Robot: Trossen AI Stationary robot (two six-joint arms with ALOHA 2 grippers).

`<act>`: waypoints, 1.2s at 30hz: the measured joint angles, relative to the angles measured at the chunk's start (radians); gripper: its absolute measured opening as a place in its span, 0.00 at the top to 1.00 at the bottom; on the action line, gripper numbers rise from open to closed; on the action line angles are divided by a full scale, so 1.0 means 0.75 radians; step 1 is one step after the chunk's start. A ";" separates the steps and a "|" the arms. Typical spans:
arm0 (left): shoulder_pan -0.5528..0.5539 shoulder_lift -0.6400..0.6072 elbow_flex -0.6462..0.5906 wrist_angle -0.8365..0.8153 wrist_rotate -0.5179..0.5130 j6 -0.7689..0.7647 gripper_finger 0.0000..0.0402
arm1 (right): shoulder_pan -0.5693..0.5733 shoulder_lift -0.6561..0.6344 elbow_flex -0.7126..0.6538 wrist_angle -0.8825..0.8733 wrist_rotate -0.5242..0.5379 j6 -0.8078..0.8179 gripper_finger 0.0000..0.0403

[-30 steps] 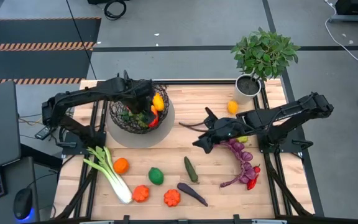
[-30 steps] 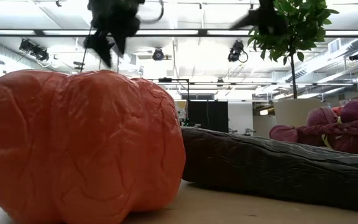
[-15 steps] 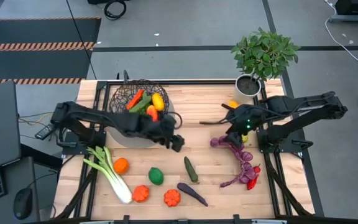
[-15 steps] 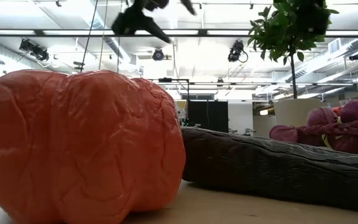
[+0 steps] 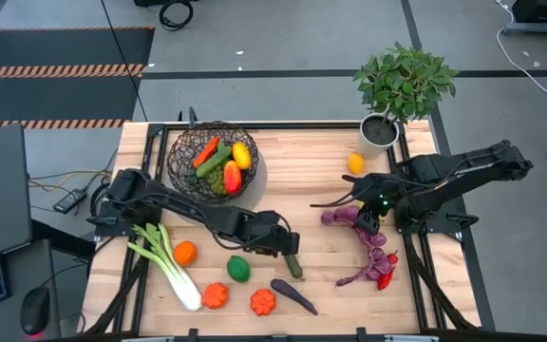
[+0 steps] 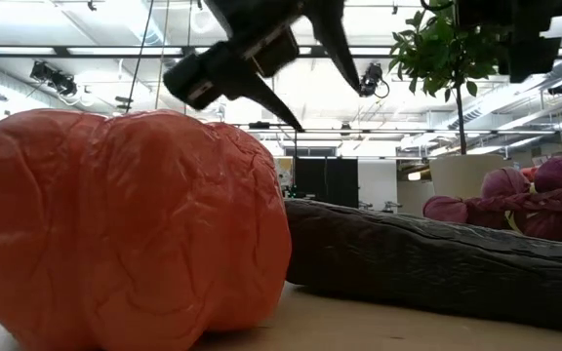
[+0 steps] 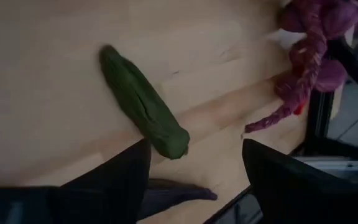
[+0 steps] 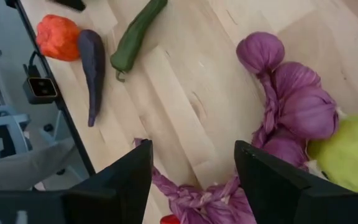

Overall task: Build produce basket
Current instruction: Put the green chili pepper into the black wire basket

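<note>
- One wire basket (image 5: 213, 161), holding roughly five pieces, hard to count in the pile.
- One leek (image 5: 167, 264).
- One loose cucumber (image 5: 292, 259).
- One aubergine (image 5: 294, 295).
- Two small orange pumpkins (image 5: 262, 302).
- One lime (image 5: 239, 269).
- One potted plant (image 5: 402, 87).

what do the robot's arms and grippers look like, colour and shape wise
Both arms are dark, nearly black, built of slim jointed segments. The left gripper ends in two flat, matte black fingers with broad, angled tips. The right gripper has the same pair of black fingers. A small green light glows on the right arm near its wrist.
</note>
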 joint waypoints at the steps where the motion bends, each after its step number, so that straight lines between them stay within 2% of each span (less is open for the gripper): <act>1: 0.002 0.002 0.000 -0.025 0.011 -0.022 0.36 | 0.002 -0.007 -0.004 -0.001 0.000 0.002 0.43; 8: 0.054 0.047 0.004 -0.008 0.038 -0.085 0.35 | 0.004 -0.027 -0.013 0.018 0.033 -0.007 0.43; 22: 0.100 0.135 -0.001 0.043 0.075 0.004 0.39 | 0.046 0.005 -0.013 0.048 0.043 0.014 0.43; 25: 0.095 0.155 0.000 0.134 0.076 0.215 0.41 | 0.046 0.005 -0.012 0.045 0.035 -0.014 0.43; 28: 0.092 0.153 0.002 0.197 0.083 0.588 0.42 | 0.046 0.004 -0.011 0.013 0.004 -0.056 0.43; 30: 0.092 0.131 -0.001 0.162 0.110 0.836 0.43 | 0.046 0.000 -0.012 -0.022 -0.018 -0.041 0.43; 36: 0.080 0.106 0.001 0.159 0.238 1.672 0.46 | 0.075 -0.050 -0.012 -0.030 -0.055 0.176 0.43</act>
